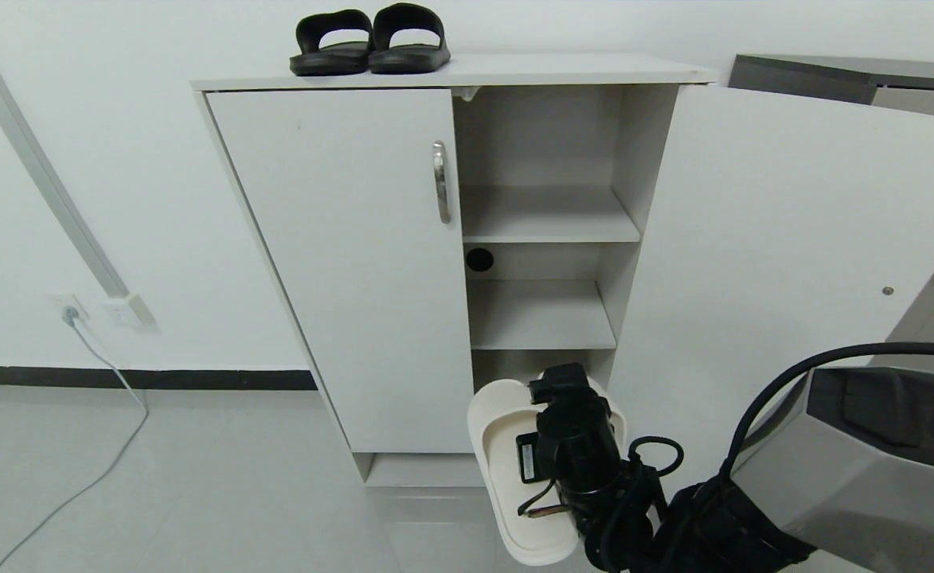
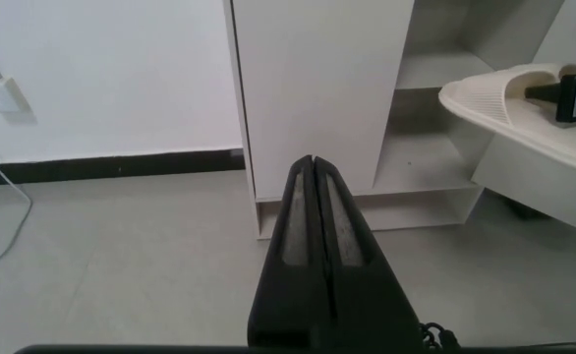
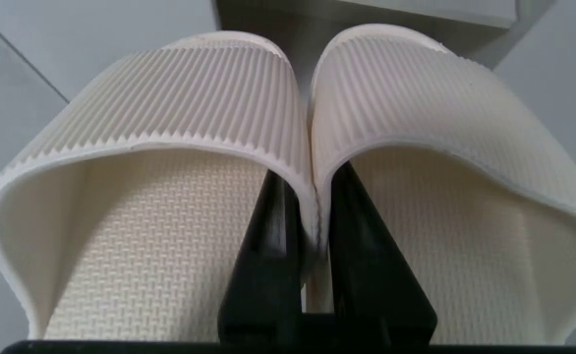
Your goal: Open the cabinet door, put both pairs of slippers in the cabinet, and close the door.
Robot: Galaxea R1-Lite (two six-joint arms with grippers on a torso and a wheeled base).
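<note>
Bright, even, diffuse light leaves only soft shadow inside the open cabinet [image 1: 339, 278] and a pale sheen on the floor [image 1: 220, 493] at seven o'clock in the head view, whose edges bow.

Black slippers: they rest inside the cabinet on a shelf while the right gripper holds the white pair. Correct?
No. The head view shows the black slippers on top of the cabinet, not inside it. The right gripper does hold the white pair.

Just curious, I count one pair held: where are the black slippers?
In the head view, the black slippers sit side by side on the cabinet top, above its closed left door.
</note>
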